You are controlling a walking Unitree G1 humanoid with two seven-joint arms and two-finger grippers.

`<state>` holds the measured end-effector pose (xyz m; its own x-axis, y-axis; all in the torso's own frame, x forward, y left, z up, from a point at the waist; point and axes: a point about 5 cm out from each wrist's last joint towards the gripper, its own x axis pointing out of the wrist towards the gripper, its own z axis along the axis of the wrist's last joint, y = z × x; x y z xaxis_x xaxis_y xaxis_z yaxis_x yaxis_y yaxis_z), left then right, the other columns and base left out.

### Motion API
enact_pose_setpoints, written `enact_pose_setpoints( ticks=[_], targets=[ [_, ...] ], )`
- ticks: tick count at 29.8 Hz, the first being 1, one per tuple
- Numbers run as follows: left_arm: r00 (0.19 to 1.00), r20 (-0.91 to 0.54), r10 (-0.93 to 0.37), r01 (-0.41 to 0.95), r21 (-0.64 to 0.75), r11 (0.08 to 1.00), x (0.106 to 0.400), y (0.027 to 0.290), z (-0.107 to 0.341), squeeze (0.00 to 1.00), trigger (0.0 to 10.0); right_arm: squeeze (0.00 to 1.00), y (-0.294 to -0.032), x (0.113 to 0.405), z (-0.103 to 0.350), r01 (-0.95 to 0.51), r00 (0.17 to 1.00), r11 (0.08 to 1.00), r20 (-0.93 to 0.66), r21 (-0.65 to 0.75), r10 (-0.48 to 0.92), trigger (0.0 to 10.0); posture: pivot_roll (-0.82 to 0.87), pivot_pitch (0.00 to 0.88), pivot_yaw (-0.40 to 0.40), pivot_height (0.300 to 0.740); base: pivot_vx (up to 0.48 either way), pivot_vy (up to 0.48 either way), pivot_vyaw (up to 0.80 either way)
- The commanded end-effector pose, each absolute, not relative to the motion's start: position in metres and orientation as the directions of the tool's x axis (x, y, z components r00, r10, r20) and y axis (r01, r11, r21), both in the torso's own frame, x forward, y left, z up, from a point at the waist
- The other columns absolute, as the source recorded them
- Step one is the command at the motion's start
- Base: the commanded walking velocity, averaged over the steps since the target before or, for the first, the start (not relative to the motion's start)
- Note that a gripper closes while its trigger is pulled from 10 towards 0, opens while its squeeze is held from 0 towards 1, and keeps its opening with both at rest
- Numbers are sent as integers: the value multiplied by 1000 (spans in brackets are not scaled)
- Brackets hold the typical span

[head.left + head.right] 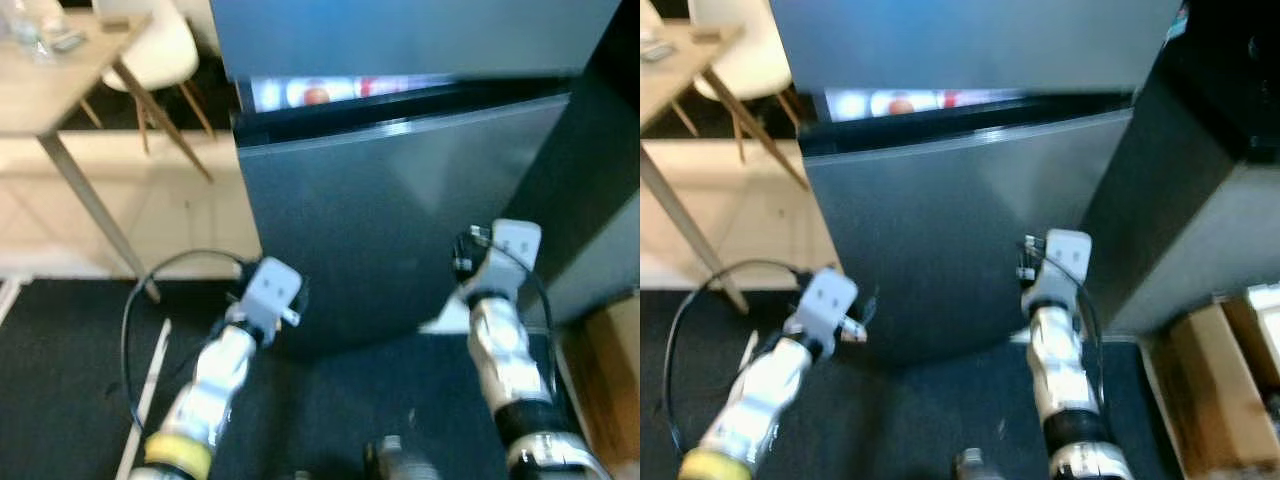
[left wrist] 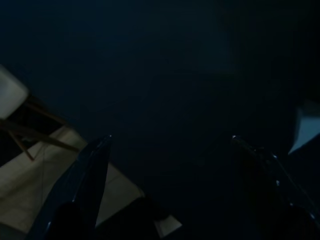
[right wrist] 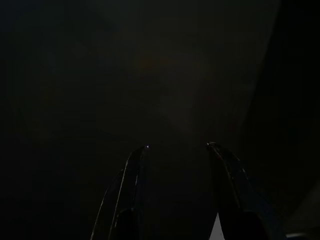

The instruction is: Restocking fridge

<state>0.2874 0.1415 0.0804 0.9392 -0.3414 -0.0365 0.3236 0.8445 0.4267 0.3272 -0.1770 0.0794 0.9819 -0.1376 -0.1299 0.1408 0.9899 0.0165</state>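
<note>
- The fridge [image 1: 400, 230] is standing directly ahead of the robot, its dark lower door [image 1: 950, 240] facing both arms and its upper door [image 1: 410, 35] sitting slightly ajar above it.
- A lit strip of shelf [image 1: 330, 92] is showing through the gap between the two doors, with red and white packages inside too blurred to name.
- The gap is running crosswise, from the fridge's left edge toward its right, above and beyond both grippers.
- The left gripper [image 2: 170, 145] is pointing at the lower door near its left edge; its two fingers [image 2: 85, 175] are standing wide apart and holding nothing.
- The right gripper [image 3: 177, 147] is pointing at the same door nearer the right edge; its fingers [image 3: 227, 170] are parted moderately and are likewise empty.
- Both arms are lying about equally near the door face; whether either is touching it cannot be told.
- Judged from this, reaching the open gap is calling for a lift of either arm.
- A dark cabinet [image 1: 1210, 150] is standing close against the fridge's right side, likely limiting the right arm's sideways room.
- A cardboard box [image 1: 1215, 390] is sitting on the floor by that cabinet.
- A wooden table [image 1: 60, 80] and a white chair [image 1: 155, 50] are standing well apart to the left.
- A black cable [image 1: 135, 320] is looping beside the left arm.
</note>
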Motion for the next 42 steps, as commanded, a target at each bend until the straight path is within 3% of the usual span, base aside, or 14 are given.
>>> enact_pose_setpoints(
  ticks=[1,42],
  targets=[
    [940,-47,-337,323,439,838,285,145,79,0,10000,0,-178,325,77,147,981,989,-134,15,-143,10000,21,109,-10,740,244,0,0],
    [956,-37,-291,278,431,859,293,154,88,0,10000,0,-179,325,75,148,979,989,-144,5,-146,10000,18,107,-11,740,289,0,0]
  ],
)
